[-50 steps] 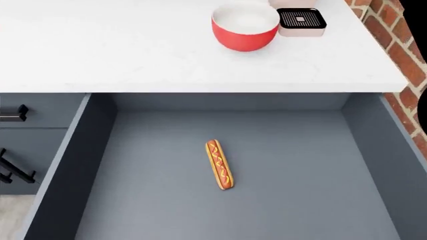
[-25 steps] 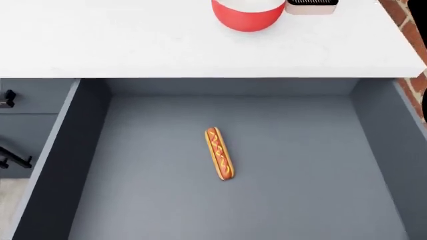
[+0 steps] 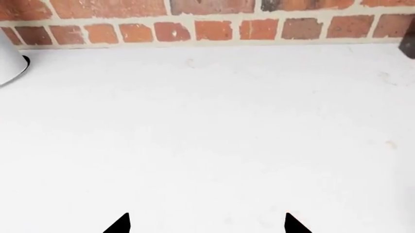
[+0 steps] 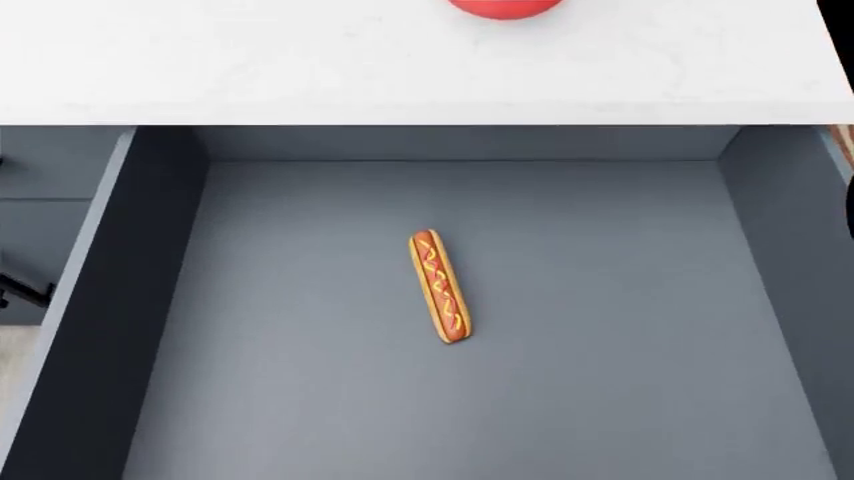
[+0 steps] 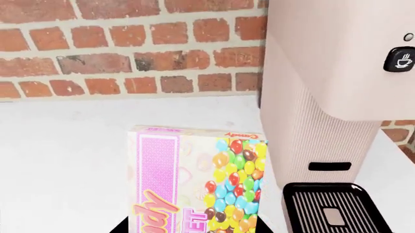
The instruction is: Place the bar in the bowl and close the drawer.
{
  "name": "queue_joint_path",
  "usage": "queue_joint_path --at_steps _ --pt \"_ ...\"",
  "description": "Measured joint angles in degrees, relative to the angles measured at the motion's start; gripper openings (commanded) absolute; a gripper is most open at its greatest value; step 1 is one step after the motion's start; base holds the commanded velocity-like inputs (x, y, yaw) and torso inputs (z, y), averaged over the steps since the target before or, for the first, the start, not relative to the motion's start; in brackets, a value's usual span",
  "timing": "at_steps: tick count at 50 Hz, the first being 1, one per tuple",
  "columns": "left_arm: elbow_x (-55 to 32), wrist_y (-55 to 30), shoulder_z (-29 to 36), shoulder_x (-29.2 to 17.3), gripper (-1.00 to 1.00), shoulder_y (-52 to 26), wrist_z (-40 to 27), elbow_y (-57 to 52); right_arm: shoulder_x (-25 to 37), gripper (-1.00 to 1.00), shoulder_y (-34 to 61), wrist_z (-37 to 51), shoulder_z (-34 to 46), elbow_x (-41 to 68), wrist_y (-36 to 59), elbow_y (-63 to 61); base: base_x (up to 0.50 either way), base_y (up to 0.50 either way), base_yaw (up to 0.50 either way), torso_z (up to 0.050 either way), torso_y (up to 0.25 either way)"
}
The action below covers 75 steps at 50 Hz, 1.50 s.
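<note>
The bar (image 5: 198, 182), a pink packet printed with coloured candies, stands upright between the fingertips of my right gripper (image 5: 194, 228), which is shut on it above the white counter. Only the bowl's red underside (image 4: 505, 8) shows in the head view, at the picture's top edge. The drawer (image 4: 94, 300) stands wide open below the counter, deep and blue-grey. My left gripper (image 3: 207, 224) hangs open over bare counter, with nothing between its fingertips (image 3: 120, 224). Neither gripper shows in the head view.
A hot dog in a bun (image 4: 439, 285) lies on the drawer floor. A pink coffee machine (image 5: 331, 92) with a black drip tray (image 5: 334, 208) stands right beside the bar, against the brick wall (image 5: 129, 53). A grey object (image 3: 9, 63) sits at the counter's edge in the left wrist view.
The head view has tipped downward: the bowl has slid to the top edge, the drip tray has left the view and more of the drawer shows. The hot dog has not moved.
</note>
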State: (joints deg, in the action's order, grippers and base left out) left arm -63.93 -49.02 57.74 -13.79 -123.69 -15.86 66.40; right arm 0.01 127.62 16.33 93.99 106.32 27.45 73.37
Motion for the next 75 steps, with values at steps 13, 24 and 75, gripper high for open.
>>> queue_joint_path --at_steps 13,24,75 --pt "0.58 0.2 0.04 0.37 1.0 -0.28 0.4 0.8 0.0 -1.0 0.3 0.34 -0.42 -1.13 -5.13 -0.91 0.0 0.0 0.0 0.0 0.0" --pt "0.83 -0.17 0.09 0.35 1.0 -0.2 0.19 0.36 0.0 -1.0 0.46 0.94 -0.82 -2.56 -6.58 -1.7 0.0 0.0 0.0 0.0 -0.172" --pt "-1.28 -2.82 -2.83 -2.64 1.0 -0.06 -2.38 -5.75 -0.01 1.0 3.35 1.91 -1.83 -7.97 -2.0 -0.55 0.0 0.0 0.0 -0.001 0.088"
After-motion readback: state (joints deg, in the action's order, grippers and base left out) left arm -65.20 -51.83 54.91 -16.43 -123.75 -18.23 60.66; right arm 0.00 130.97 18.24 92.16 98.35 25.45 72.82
